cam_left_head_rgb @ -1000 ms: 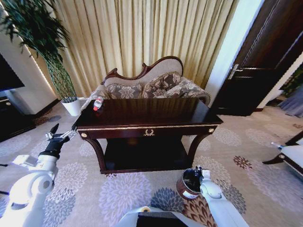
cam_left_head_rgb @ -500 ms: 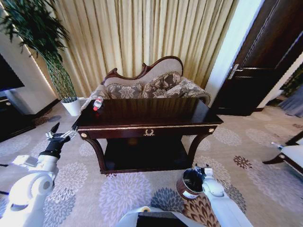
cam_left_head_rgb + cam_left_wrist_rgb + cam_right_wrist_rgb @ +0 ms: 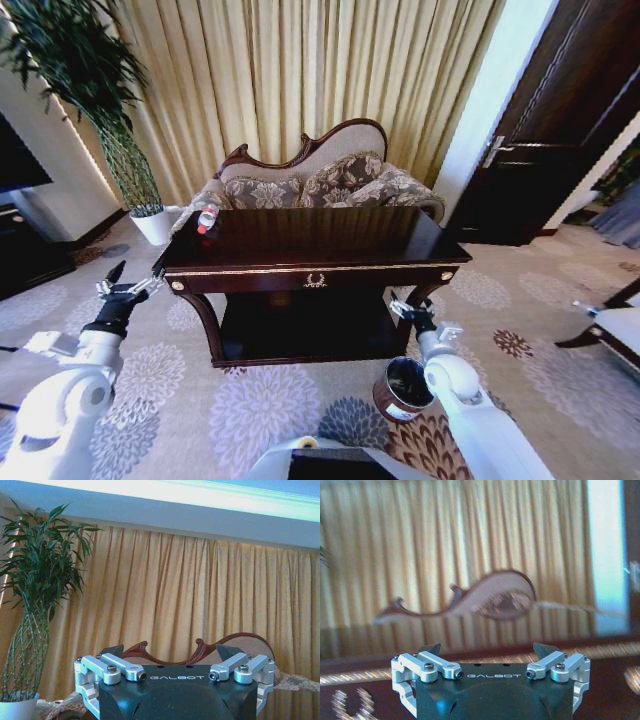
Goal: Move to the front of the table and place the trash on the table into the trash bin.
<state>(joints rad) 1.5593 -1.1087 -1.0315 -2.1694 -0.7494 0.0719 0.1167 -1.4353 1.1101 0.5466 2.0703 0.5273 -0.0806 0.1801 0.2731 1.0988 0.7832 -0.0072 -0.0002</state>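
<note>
The dark glossy table [image 3: 330, 240] with gold trim stands straight ahead. On its far left corner lies the trash I can see, a clear bottle with a red cap [image 3: 207, 218]. The round coppery trash bin [image 3: 403, 388] stands on the carpet near the table's right front leg. My right gripper [image 3: 410, 310] hangs open and empty well above and beyond the bin, in front of the table's right end; its wrist view shows the open gripper [image 3: 488, 649] facing the table's edge [image 3: 350, 676]. My left gripper [image 3: 128, 285] is open left of the table, with nothing held [image 3: 170, 651].
A patterned sofa [image 3: 320, 180] sits behind the table before yellow curtains. A plant in a white pot [image 3: 153, 226] stands at the back left, a dark cabinet [image 3: 20, 255] at the far left. A dark door [image 3: 560, 130] and a chair [image 3: 610, 330] are on the right.
My right arm has risen from over the bin's mouth and moved forward toward the table's right front leg. The left arm, bottle and bin have not moved.
</note>
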